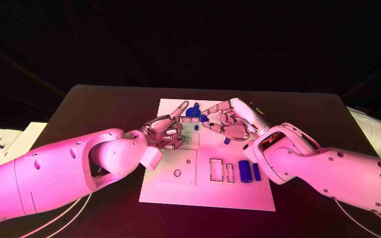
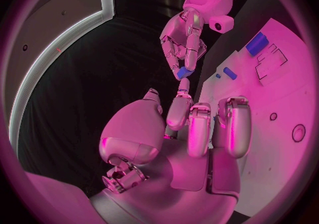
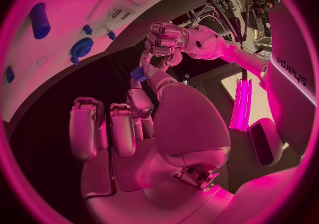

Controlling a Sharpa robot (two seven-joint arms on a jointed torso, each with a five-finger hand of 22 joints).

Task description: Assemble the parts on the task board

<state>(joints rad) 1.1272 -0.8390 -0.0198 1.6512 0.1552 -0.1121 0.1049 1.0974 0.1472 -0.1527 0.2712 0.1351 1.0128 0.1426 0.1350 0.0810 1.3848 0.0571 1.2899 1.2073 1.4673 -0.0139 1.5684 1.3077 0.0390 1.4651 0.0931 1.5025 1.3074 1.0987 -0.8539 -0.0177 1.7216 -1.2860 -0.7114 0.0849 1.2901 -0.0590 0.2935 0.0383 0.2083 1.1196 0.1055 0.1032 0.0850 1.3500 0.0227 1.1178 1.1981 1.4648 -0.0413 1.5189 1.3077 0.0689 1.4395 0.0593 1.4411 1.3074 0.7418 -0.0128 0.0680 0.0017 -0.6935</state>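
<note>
The white task board [image 1: 170, 185] lies in the middle of the black table. Above its far half my two hands meet around a small blue part [image 1: 202, 118]. My right hand [image 1: 232, 119] pinches this part [image 2: 184, 71] at its fingertips. My left hand [image 1: 163, 130] has two fingers stretched out, one tip touching the part [image 3: 137, 73], and its other fingers [image 2: 212, 128] are curled in. Two blue cylinders [image 1: 248, 171] lie on the board's right side, and a smaller blue piece appears in the right wrist view. A round blue piece [image 3: 82, 47] sits on the board.
Rectangular slots [image 1: 216, 170] and a square plate with holes [image 1: 178, 173] mark the board's near half. Small blue pieces [image 1: 227, 140] lie under my right hand. Both white forearms flank the board, and a pale object [image 1: 16, 139] sits past the table's left edge.
</note>
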